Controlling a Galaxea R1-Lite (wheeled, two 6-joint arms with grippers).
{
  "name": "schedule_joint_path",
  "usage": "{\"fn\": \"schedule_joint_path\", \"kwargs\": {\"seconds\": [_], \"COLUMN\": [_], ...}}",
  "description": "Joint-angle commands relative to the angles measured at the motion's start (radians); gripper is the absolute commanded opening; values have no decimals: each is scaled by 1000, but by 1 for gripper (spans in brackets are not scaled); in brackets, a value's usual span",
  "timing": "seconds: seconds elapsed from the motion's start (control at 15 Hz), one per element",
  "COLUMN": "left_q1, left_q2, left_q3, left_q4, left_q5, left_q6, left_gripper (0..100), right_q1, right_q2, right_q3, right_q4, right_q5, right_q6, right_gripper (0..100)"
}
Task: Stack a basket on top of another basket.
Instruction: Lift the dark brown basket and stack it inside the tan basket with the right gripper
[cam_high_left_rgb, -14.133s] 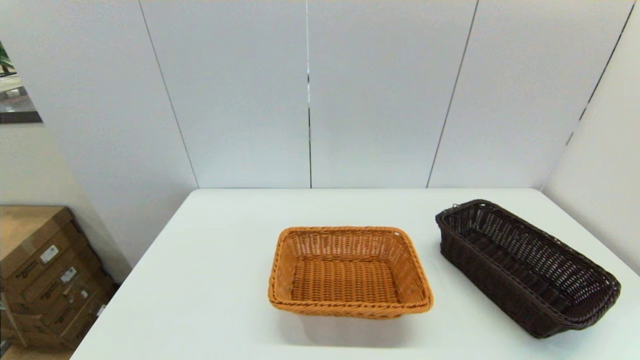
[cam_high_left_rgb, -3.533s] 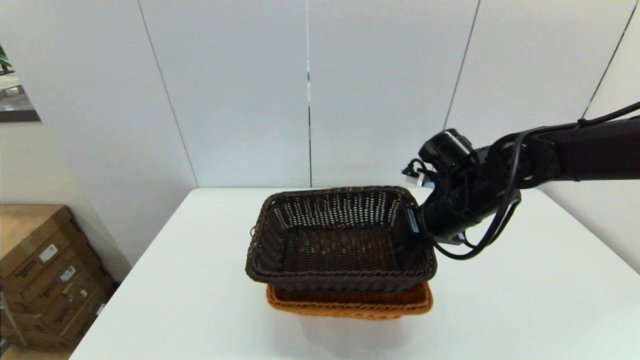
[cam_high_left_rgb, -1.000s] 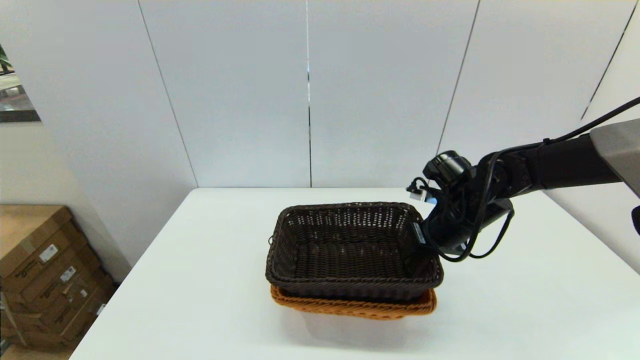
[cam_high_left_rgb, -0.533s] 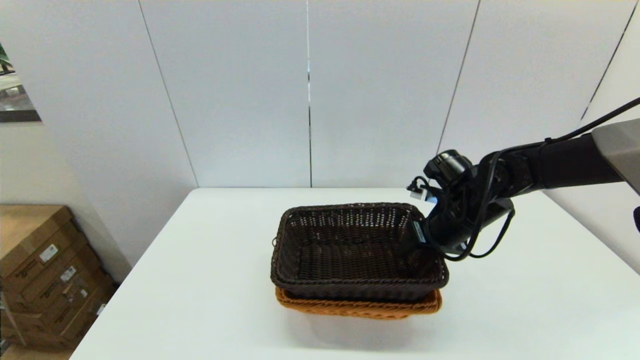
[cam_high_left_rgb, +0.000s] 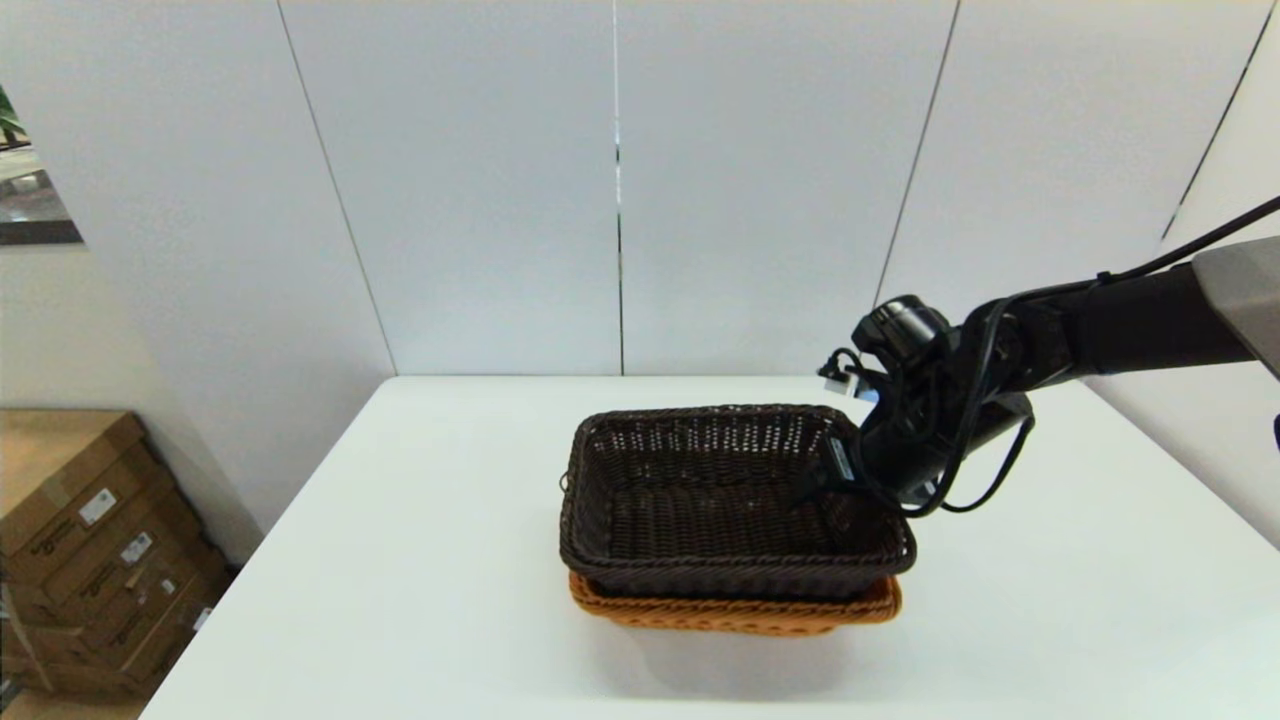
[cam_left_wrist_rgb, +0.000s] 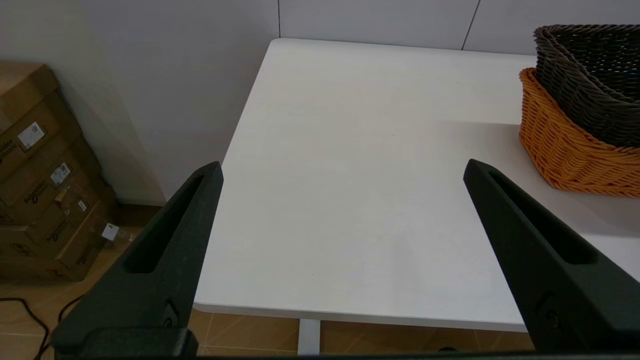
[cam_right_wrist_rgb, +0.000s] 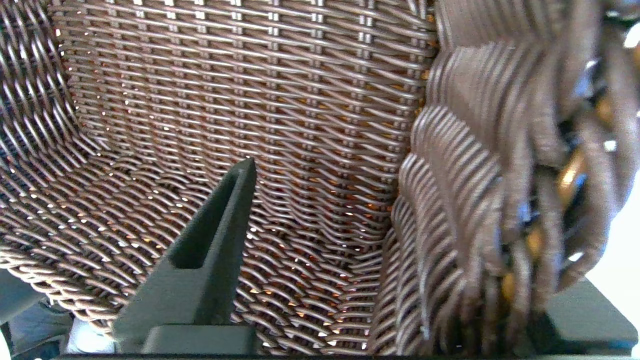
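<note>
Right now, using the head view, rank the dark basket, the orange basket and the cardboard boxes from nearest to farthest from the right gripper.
1. dark brown basket: the right gripper straddles the rim on its right side.
2. orange-tan basket: directly beneath, nested under the dark one.
3. cardboard boxes: on the floor, far left of the table.

Dark brown basket (cam_high_left_rgb: 700, 500) (orange-tan basket (cam_high_left_rgb: 740, 612) below)

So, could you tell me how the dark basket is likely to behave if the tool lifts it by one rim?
The dark basket, open-weave, probably light. Held at one rim by the right tool, it may tilt.
</note>
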Motion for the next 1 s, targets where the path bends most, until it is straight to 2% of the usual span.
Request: {"fn": "schedule_joint_path", "kwargs": {"seconds": [0.07,0.6,0.87,1.0], "left_q1": [0,1,1,1], "left_q2": [0,0,0,0], "left_q3": [0,0,0,0], "left_q4": [1,1,1,1], "left_q5": [1,1,1,1], "left_q6": [-1,-1,-1,0], "left_gripper": [100,100,100,100], "right_q1": [-4,62,63,63], "right_q2": [-16,-97,-113,-113], "right_q3": [3,44,21,14], "right_q4": [5,6,5,5], "right_q5": [2,-1,-7,-41], "right_q6": [-2,2,2,-1], "right_gripper": [100,100,100,100]}}
